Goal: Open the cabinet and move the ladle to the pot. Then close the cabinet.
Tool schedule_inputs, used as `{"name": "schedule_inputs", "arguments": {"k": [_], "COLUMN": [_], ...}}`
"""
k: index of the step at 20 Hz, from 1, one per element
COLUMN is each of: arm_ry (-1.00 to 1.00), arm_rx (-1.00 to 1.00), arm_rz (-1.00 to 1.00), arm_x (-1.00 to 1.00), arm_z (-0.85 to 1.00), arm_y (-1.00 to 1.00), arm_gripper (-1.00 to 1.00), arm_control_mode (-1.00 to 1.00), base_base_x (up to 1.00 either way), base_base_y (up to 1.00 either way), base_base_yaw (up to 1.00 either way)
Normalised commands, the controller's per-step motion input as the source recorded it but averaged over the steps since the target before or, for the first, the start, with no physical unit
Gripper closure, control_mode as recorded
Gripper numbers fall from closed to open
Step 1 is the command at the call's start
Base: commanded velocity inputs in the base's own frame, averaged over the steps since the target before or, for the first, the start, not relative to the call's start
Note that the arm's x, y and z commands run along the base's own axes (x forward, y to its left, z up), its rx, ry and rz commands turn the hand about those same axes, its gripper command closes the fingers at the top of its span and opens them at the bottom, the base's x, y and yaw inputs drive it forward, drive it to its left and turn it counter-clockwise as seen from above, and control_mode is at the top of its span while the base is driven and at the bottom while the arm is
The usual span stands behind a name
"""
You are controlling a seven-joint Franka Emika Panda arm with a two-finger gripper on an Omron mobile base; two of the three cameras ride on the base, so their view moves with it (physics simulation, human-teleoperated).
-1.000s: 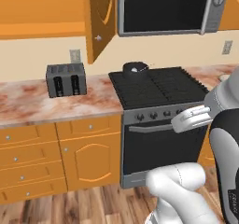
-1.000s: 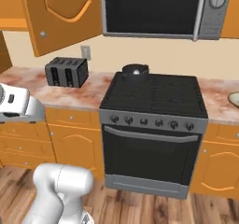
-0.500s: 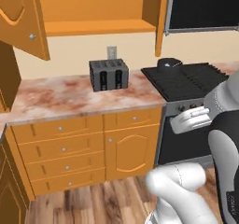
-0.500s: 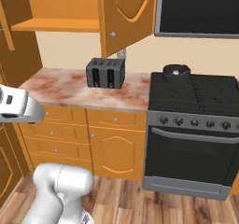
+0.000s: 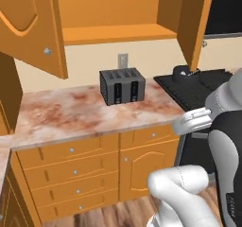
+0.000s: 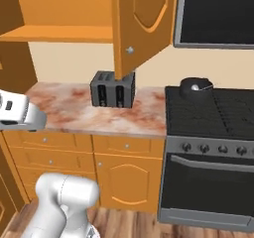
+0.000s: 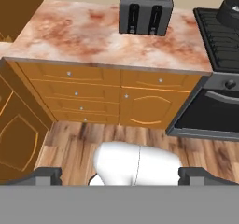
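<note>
The gripper (image 7: 119, 177) is spread wide and nothing is held; its fingertips (image 7: 45, 175) point down over the floor in front of the drawers. At about 1 o'clock in the hand view the pot (image 7: 231, 7) is seen on the stove (image 7: 219, 41). A pale handle, judged to be the ladle (image 6: 202, 87), rests in it. The cabinet (image 5: 113, 32) is seen with both doors open, so only closing appears left.

The tool (image 7: 119, 174) is held wide open with nothing between its fingertips, raised in front of the counter (image 7: 93, 36) and pointed down toward the floor.
</note>
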Motion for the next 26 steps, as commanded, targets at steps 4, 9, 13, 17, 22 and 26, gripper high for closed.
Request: {"name": "schedule_inputs", "arguments": {"k": [4,9,13,17,22,26], "arm_ry": [0.0,0.0,0.0,0.0,-0.02,-0.2], "arm_rx": [0.0,0.0,0.0,0.0,0.0,0.0], "arm_rz": [0.0,0.0,0.0,0.0,0.0,-0.03], "arm_x": [0.0,0.0,0.0,0.0,-0.2,-0.93], "arm_z": [0.0,0.0,0.0,0.0,0.05,0.28], "arm_y": [0.0,0.0,0.0,0.0,0.08,0.0], "arm_gripper": [-1.0,-1.0,-1.0,-1.0,-1.0,-1.0], "arm_control_mode": [1.0,1.0,1.0,1.0,-1.0,-1.0], "base_base_x": [0.73,0.71,0.67,0.5,0.03,0.0], "base_base_y": [0.0,0.16,0.29,0.23,0.04,0.0], "base_base_yaw": [-0.1,-0.08,-0.07,-0.05,0.0,0.0]}}
